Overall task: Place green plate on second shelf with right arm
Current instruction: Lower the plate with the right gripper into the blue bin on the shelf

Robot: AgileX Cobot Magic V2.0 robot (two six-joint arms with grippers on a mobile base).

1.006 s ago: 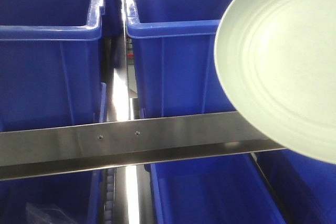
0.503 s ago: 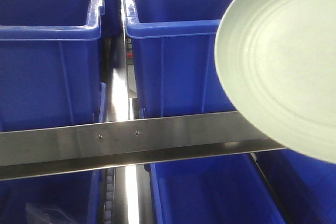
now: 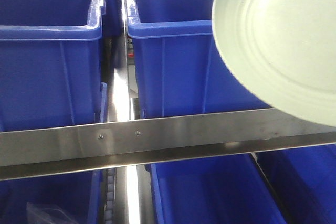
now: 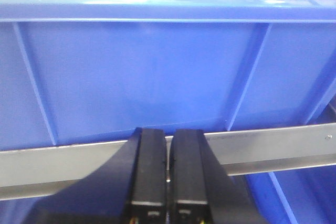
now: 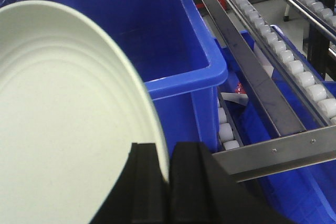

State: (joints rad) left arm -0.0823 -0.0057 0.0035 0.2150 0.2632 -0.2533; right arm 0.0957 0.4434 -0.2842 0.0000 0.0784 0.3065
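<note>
Shelf rail (image 3: 157,140) is my landmark: steel bar across the rack, blue bins (image 3: 168,61) sitting above it, more bins below it. Roller track runs off to the far right of the rail in the right wrist view.

Green plate (image 3: 278,40) is up in the air, above the rail, in front of the right-hand bin's (image 5: 157,40) front wall, its low edge overlapping the rail's top in the front view. It's tilted steeply, face toward the front camera. Not on any shelf yet.

Right tool (image 5: 169,171) is clamped on the plate's rim, edge pinched between the two black fingers (image 5: 144,182), jaws nearly closed with only the plate's thickness between them. Right arm itself is out of view; the wrist looks down and forward over the bin's near corner.

Left tool (image 4: 167,174) is closed, fingers together, holding nothing, parked level with the rail and facing a bin wall.

Step in hand, my read: carry and insert. To do it well I'd level the plate before going in, keep its low edge above the bin lip, move slowly so the rim pinch doesn't slip, and let go only once it's supported.
</note>
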